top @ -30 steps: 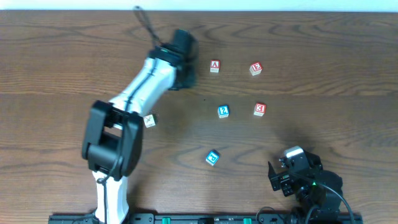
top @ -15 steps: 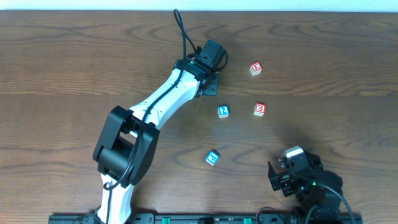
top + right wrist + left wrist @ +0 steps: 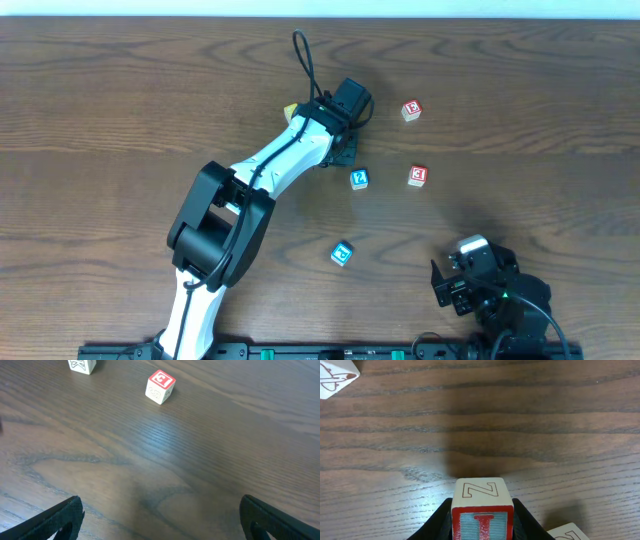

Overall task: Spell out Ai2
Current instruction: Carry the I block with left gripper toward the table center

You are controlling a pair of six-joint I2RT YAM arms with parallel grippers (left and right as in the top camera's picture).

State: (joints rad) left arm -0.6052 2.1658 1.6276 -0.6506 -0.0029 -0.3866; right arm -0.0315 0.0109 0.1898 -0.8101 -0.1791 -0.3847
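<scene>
My left gripper [image 3: 482, 512] is shut on the I cube [image 3: 482, 521], which has a red frame, a red "I" on its near face and a "Z" on top. Overhead, this gripper [image 3: 340, 150] hangs just up and left of the blue-framed 2 cube [image 3: 359, 179]. The A cube is hidden under the left arm's head [image 3: 348, 102]. A cube corner [image 3: 570, 533] pokes in beside the right finger. My right gripper [image 3: 462, 280] rests at the front right, its jaws [image 3: 160, 527] open wide over bare wood.
A red 3 cube [image 3: 418, 176] lies right of the 2 cube, and another red cube [image 3: 411, 110] sits further back. A blue cube [image 3: 342, 253] lies tilted toward the front. A white cube [image 3: 335, 377] shows far left in the left wrist view.
The left arm has swung right and slightly forward with the I cube, and its head now covers the spot where the A cube lay. The right arm has not moved.
</scene>
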